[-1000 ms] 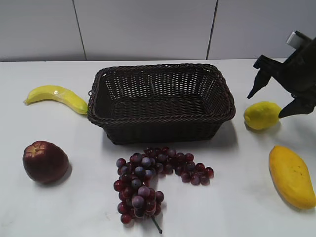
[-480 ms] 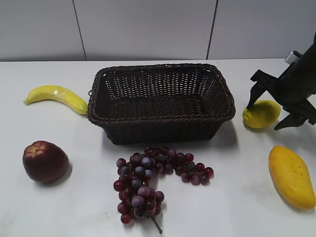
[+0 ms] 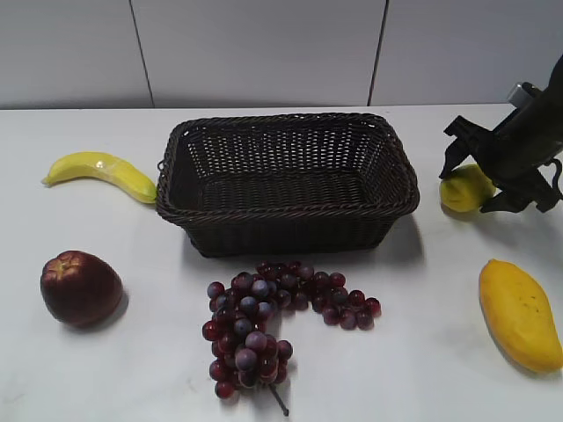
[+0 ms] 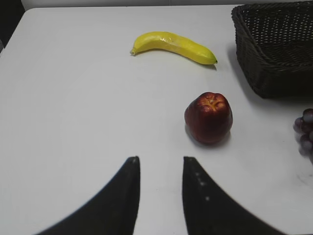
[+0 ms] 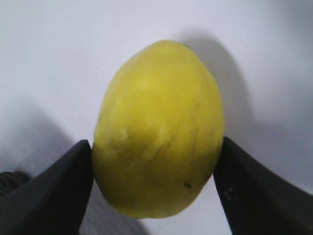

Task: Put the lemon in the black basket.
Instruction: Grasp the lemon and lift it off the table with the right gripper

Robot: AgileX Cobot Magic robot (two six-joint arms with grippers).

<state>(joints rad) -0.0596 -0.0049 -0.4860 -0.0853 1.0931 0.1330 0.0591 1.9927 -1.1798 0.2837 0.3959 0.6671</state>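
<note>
The lemon [image 3: 466, 187] lies on the white table to the right of the black basket [image 3: 286, 180]. My right gripper [image 3: 479, 180] is down around it, and in the right wrist view its two black fingers press both sides of the lemon [image 5: 159, 129]. The lemon looks turned more on end than before. The basket is empty; its corner shows in the left wrist view [image 4: 274, 44]. My left gripper [image 4: 160, 164] is open and empty above bare table at the left.
A banana [image 3: 101, 171] lies left of the basket, a red apple [image 3: 81, 287] at the front left, a bunch of purple grapes [image 3: 264, 321] in front of the basket, and an orange-yellow mango [image 3: 519, 312] at the front right.
My right gripper came down over the lemon and its fingers closed onto it. The lemon shifted slightly and turned. The left arm has not moved.
</note>
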